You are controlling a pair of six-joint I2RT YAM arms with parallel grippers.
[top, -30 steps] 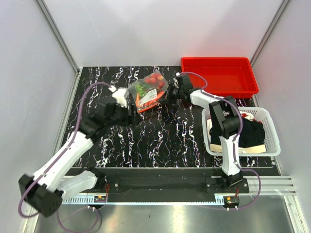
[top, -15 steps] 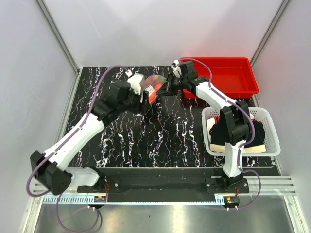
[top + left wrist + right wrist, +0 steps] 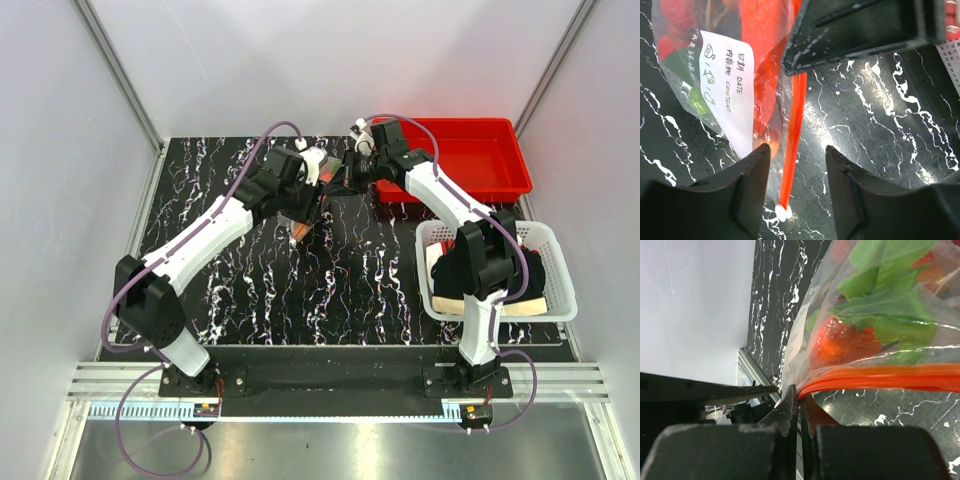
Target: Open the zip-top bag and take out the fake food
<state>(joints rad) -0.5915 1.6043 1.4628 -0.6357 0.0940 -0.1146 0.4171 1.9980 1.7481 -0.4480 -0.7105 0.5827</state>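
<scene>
The zip-top bag (image 3: 880, 315) hangs above the black table, and my right gripper (image 3: 801, 395) is shut on the corner of it at the end of its orange-red zip strip (image 3: 890, 377). Through the clear plastic I see fake food: a red tomato piece (image 3: 845, 342) and green leaves (image 3: 890, 300). In the left wrist view the bag's white label (image 3: 725, 75) faces me. My left gripper (image 3: 798, 150) is open with its jaws on either side of the strip's lower end (image 3: 790, 165), not touching it. From above, both grippers meet at the bag (image 3: 308, 208).
A red tray (image 3: 450, 175) stands at the back right. A white mesh basket (image 3: 560, 290) with dark and tan things in it sits at the right, beside the right arm. Grey walls close in the table on three sides.
The left arm has reached forward and right to the bag, and its jaws have narrowed around the zip strip. The right gripper has lifted the bag and kept its hold.
</scene>
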